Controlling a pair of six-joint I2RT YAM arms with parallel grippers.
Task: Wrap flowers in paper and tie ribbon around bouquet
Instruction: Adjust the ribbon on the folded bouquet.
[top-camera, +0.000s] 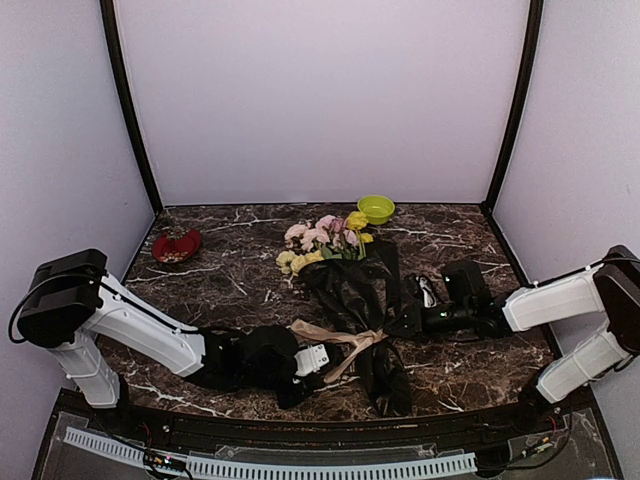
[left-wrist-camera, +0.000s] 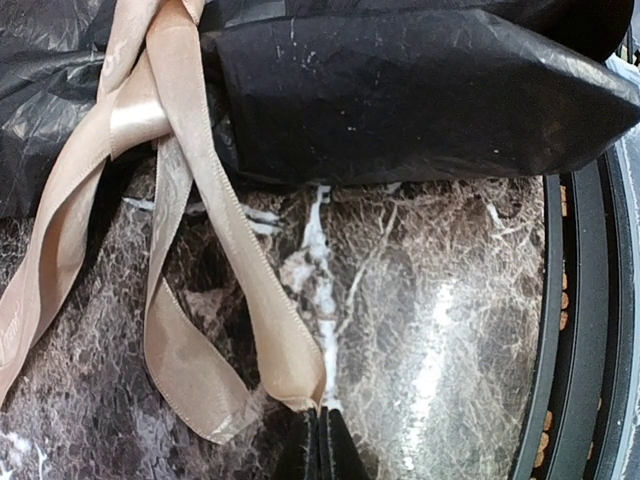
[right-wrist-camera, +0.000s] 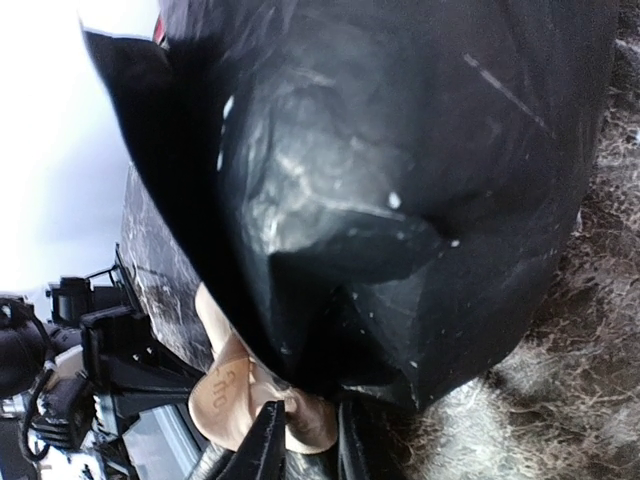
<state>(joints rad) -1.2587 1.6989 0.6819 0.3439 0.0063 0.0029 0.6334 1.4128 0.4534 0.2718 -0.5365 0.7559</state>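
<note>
The bouquet (top-camera: 352, 300) lies in the middle of the dark marbled tabletop (top-camera: 230, 280). Its pale pink and yellow flowers (top-camera: 322, 240) point toward the back wall, and the crinkly, glossy black paper (top-camera: 388, 372) narrows and then flares again toward the near edge. A flat beige-tan satin ribbon (top-camera: 366, 340) is cinched around the narrow waist of the cone, with its loose tails trailing off to the left and down onto the table. From the left, the left gripper (left-wrist-camera: 318, 425) lies low on the table just beside the cone. Its fingers are pressed together, with the end of one ribbon tail pinched at their tips. From the right, the right gripper (right-wrist-camera: 305, 445) is tucked in against the paper. A fold of ribbon sits in the narrow gap between its fingers, but from here I cannot tell whether they are actually biting on it. Well behind, a small lime-green bowl (top-camera: 376, 209) sits near the back wall, and a shallow red dish (top-camera: 177, 245) sits at the far left.
</note>
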